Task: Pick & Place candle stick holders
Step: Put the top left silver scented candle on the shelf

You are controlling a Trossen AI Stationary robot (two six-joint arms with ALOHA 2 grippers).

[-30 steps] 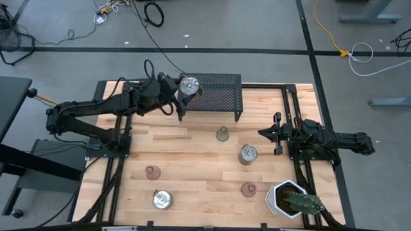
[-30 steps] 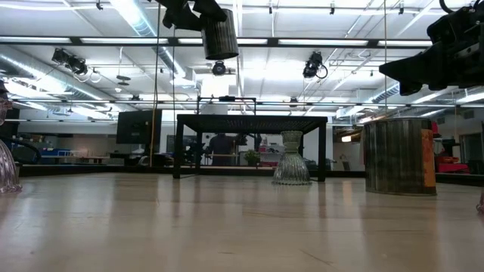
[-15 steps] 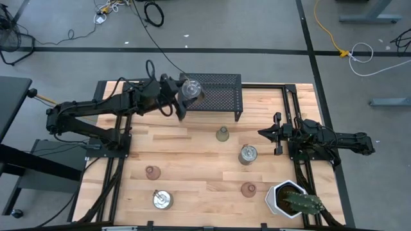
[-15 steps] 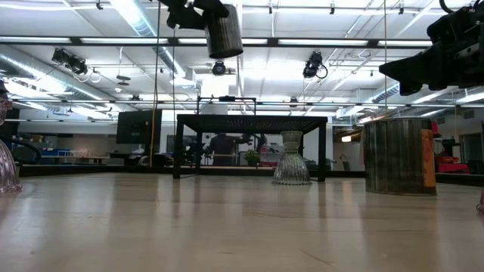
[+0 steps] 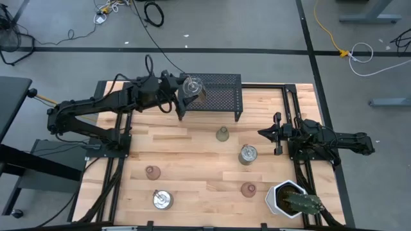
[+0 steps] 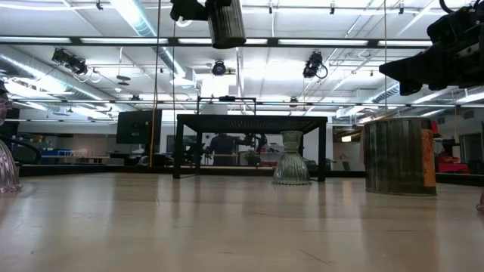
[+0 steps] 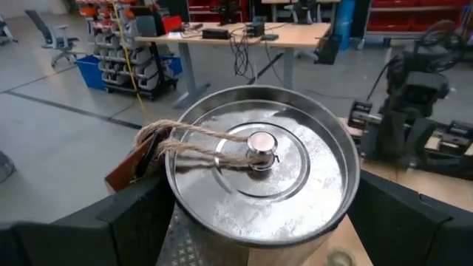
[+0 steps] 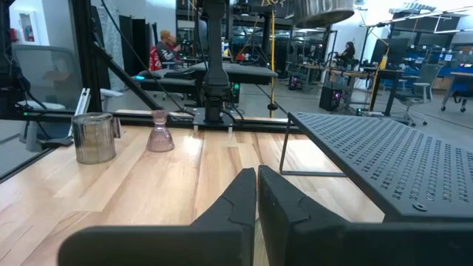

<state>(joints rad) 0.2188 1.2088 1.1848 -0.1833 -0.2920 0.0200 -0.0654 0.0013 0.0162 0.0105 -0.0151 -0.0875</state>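
Note:
My left gripper (image 5: 185, 92) is shut on a silvery can-like candle stick holder (image 5: 191, 85), high over the left end of the black mesh rack (image 5: 218, 94). The low view shows this holder (image 6: 226, 23) well above the rack top. Twine and a brown tag lie on its lid (image 7: 259, 166). Standing on the wood are an olive-green glass holder (image 5: 222, 134), two more silvery holders (image 5: 248, 154) (image 5: 162, 199) and two pink glass holders (image 5: 152, 172) (image 5: 248, 189). My right gripper (image 5: 262, 133) waits shut at the table's right side, touching nothing. My left gripper pinches the silvery holder by its round side wall (image 7: 183, 235), just under the rim, one finger (image 7: 137, 218) on each side. The fingers come nearly level from the table's left side. The holder stands upright, lid up, lifted clear above the rack.
A white hexagonal pot with a cactus (image 5: 292, 199) stands at the near right corner. The rack fills the far middle of the table. Bare wood (image 5: 192, 138) lies between the rack and the standing holders.
My left gripper has risen a little with the silvery holder and has drifted slightly toward the table's right, farther over the rack's left end. The holder stays upright in the hold.

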